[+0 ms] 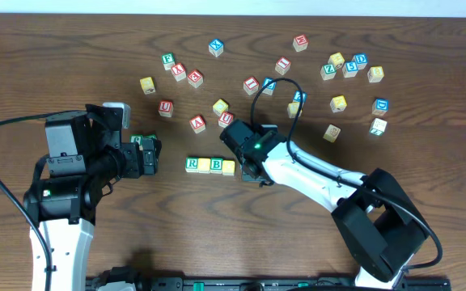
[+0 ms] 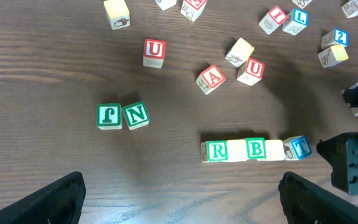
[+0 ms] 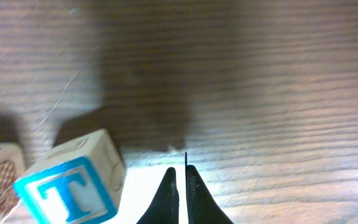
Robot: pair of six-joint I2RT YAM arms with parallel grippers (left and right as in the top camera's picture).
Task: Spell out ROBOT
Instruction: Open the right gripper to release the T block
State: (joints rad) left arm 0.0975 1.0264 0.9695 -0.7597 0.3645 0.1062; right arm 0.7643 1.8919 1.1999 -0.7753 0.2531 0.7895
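Note:
Five cubes lie in a row on the table: green-bordered R (image 2: 217,150), a yellow-faced cube (image 2: 235,149), green-bordered B (image 2: 256,149), a second yellow-faced cube (image 2: 274,149) and blue-bordered T (image 2: 298,147), which sits slightly turned. From overhead the R (image 1: 191,165) and B (image 1: 217,165) show, while the right arm covers the T. My right gripper (image 3: 180,177) is shut with nothing in it, just right of the T (image 3: 73,186) and apart from it. My left gripper (image 2: 185,208) stands wide open over bare wood, left of the row.
Green J (image 2: 109,116) and N (image 2: 135,115) cubes sit beside my left gripper. Red-lettered U (image 2: 155,51), A (image 2: 211,78) and U (image 2: 252,70) cubes lie behind the row. Several more cubes are scattered across the far half of the table (image 1: 95,48).

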